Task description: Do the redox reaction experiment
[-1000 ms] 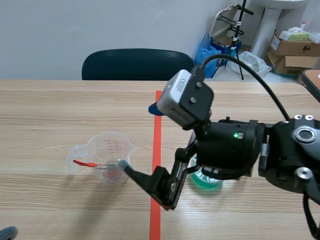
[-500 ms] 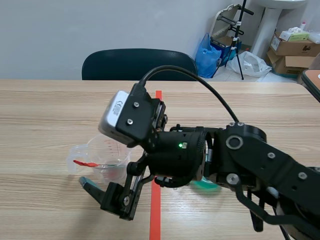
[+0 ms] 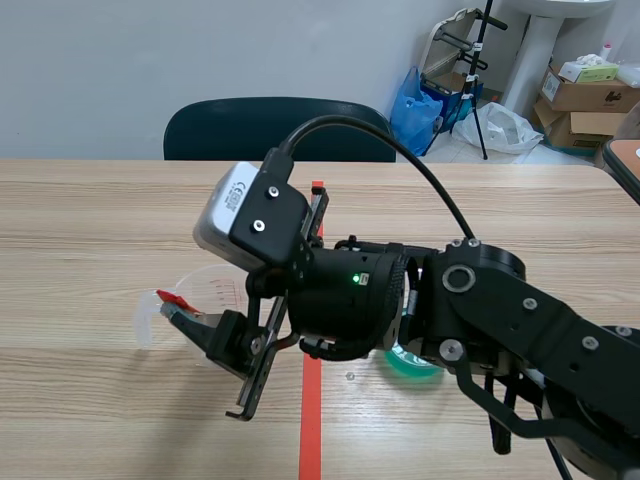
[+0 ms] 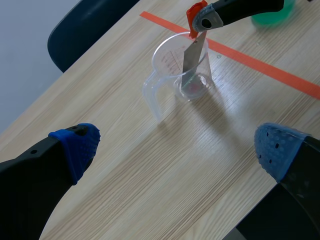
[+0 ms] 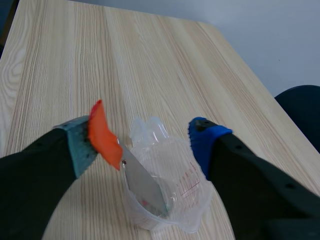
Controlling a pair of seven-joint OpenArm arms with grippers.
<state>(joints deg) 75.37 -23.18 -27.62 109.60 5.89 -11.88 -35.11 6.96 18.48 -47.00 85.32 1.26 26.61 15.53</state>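
Nearest to us, the left gripper (image 4: 177,150) hangs wide open over the table (image 4: 150,195), well short of the measuring cup (image 4: 167,62), so we judge the other gripper far the better placed. That right gripper (image 5: 145,142), at the left-centre of the scene view, is partly closed and closing, its 2 fingers straddling the cup. The spatula (image 5: 135,175) stands in the cup, its long axis leaning from the blade at the bottom up to the red handle. The handle touches the grey-green pad (image 5: 75,147), while the blue pad (image 5: 207,137) sits apart beyond the rim.
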